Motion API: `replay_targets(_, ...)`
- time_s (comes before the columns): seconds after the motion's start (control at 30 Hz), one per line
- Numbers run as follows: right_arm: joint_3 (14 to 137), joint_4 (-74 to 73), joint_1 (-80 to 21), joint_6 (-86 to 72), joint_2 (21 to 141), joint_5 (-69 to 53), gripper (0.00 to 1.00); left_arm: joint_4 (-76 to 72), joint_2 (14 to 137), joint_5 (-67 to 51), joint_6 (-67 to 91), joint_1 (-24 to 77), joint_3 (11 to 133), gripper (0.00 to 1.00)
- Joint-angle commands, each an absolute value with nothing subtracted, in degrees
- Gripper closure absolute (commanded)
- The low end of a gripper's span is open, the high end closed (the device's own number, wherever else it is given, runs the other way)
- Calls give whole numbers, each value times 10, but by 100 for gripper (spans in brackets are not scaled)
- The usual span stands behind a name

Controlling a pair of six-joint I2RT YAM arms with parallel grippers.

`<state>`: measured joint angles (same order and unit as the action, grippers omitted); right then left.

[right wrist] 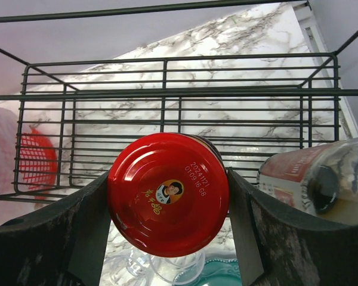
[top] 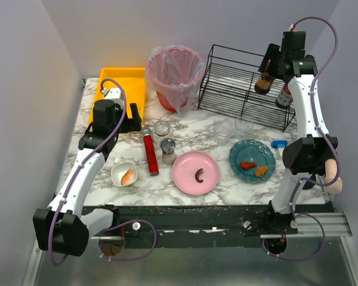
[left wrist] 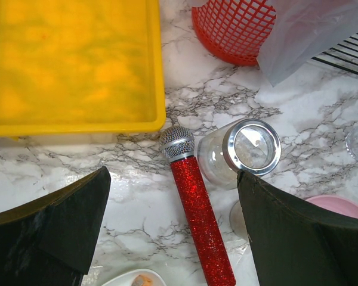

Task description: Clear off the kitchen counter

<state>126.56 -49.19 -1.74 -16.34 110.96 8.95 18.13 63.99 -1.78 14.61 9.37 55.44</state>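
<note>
Kitchen counter [top: 185, 196]: white marble worktop with grey veins, filling the middle of the overhead view, dark front edge nearest the arm bases. Left gripper [left wrist: 173, 220] hangs over the counter's left part, just in front of the yellow tray [top: 134, 80]; jaws spread as wide as they go, nothing between them. In the left wrist view a red glitter microphone [left wrist: 197, 208] lies on the marble below the gap, its silver mesh head close to the tray's front wall, and a clear glass jar [left wrist: 241, 152] stands upright, touching or just beside the microphone's upper end. Right gripper [right wrist: 167, 202] is raised at the far right, at the black wire rack [top: 238, 83]. Its two fingers [right wrist: 48, 238] sit against either side of a jar with a red lid [right wrist: 167, 193], jaws part-way open around it; the jar is gripped, lid facing the wrist camera. A second bottle [right wrist: 322, 185] stands just right of it, beside the right finger. Red mesh basket [top: 176, 74] lined with clear plastic stands between tray and rack. Nearer the front: small white dish [top: 124, 174] with an orange piece, pink plate [top: 196, 173] with a dark curved bit, teal plate [top: 252, 159] with two orange-brown pieces. Two clear glasses [top: 232, 128] stand in front of the rack. A small shaker [top: 167, 149] stands beside the microphone.
</note>
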Motion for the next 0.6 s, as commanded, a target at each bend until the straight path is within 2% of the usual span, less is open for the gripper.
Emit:
replay_targets(0.0, 1270, -445, -12, -150, 1102, 101, 99, 184, 635, -22, 147, 90, 558, 1)
replay_targets(0.57, 1249, -467, -4, -148, 1129, 113, 99, 185, 637, -22, 147, 90, 558, 1)
